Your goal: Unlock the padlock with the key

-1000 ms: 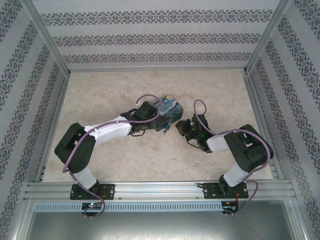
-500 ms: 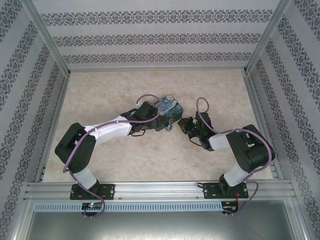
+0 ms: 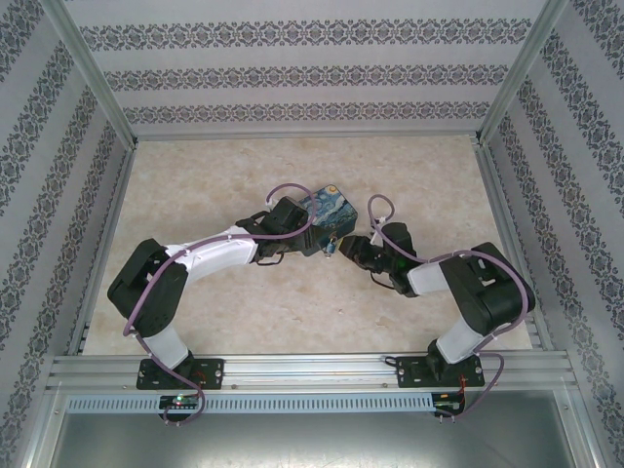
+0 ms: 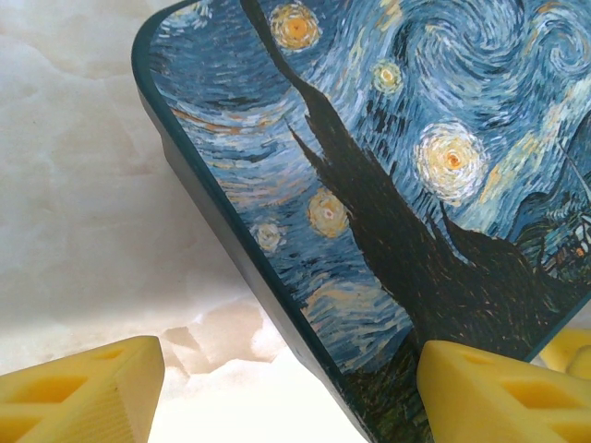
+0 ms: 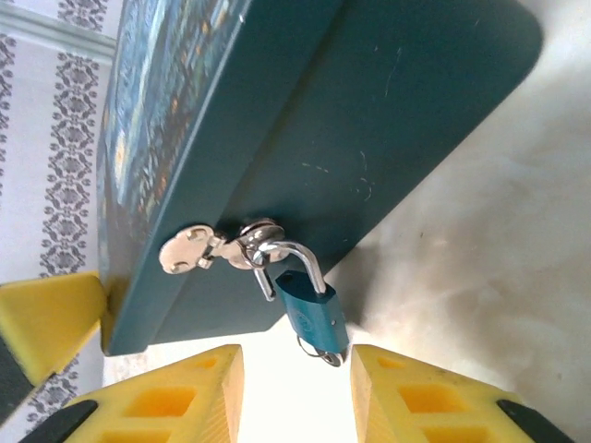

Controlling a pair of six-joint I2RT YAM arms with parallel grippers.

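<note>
Step in hand, as judged: taking hold of the key head for the turn.

Closest in, just off the latch side of the box (image 5: 397, 120): right gripper (image 5: 295, 369), jaws parted, clamped on nothing. Between its pads (image 5: 199, 401), nearer the right-hand one: key (image 5: 323, 354), seated in the bottom of the padlock (image 5: 312, 312), only the small head showing.

Padlock hanging against the box's front wall near one corner, teal body, silver shackle through the hasp (image 5: 199, 249). Cannot tell whether shackle seated or popped.

To do it well:
- Centre the pads on the key head before closing, not on the lock body.
- Close on the head's flat faces.
- Rotate about the key's own axis with no sideways pull; free-hanging lock likely to swing away.
- Expect slip on so small a head.

At the box's left end, close to the lock: left gripper (image 4: 286, 374), jaws wide, box corner between them. One finger (image 4: 83, 397) clear of the box edge, the other at the lid, contact unclear; released, no clamp visible. Better braced against the box before any twist, else box likely to slide on the smooth table (image 5: 499, 268).
</note>
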